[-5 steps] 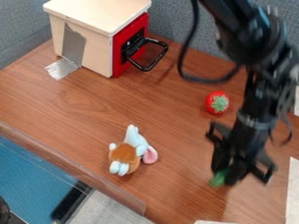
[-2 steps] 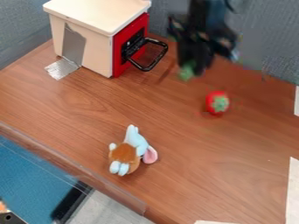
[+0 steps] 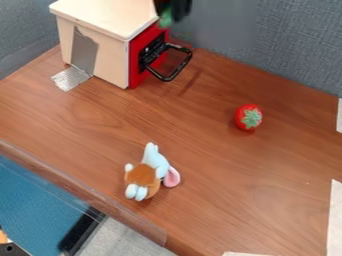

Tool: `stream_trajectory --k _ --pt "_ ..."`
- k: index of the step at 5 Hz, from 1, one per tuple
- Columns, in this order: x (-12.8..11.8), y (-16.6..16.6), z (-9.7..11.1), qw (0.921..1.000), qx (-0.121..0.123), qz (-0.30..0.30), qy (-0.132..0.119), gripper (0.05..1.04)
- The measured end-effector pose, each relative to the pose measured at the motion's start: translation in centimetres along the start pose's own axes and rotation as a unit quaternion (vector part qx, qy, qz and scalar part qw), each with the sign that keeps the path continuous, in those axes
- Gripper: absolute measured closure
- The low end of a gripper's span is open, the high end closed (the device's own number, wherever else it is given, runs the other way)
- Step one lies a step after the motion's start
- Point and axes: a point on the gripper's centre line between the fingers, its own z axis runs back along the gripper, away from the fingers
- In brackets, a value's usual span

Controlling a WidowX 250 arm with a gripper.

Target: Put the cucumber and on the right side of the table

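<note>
1. Black two-finger pincer (image 3: 172, 11), at 12 o'clock in the camera view, clamped on the small green cucumber (image 3: 165, 20).
2. That cucumber hangs at its lower end, seen against the cream box's upper corner; whether they touch, I cannot tell.
3. Cream box (image 3: 100, 47) with a red front (image 3: 137, 50) and black looped handle (image 3: 175, 75), at 11 o'clock on the brown wood worktop (image 3: 220, 200).
4. Red toy strawberry with a green leafy cap (image 3: 244, 119), at 3 o'clock.
5. Light-blue and brown plush toy with a pink ear (image 3: 142, 176), between 6 and 7 o'clock.
</note>
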Motion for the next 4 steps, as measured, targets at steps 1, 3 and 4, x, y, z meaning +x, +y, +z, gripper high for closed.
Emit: stream_trajectory --k 1,3,4 --pt "1.1 5.2 -0.6 0.9992 0.016 0.036 0.008 0.765" --pt "1.7 10.1 -4.5 0.9960 0.024 0.069 0.052 0.765" --pt "1.7 10.4 -5.3 0.9953 0.022 0.068 0.066 0.765"
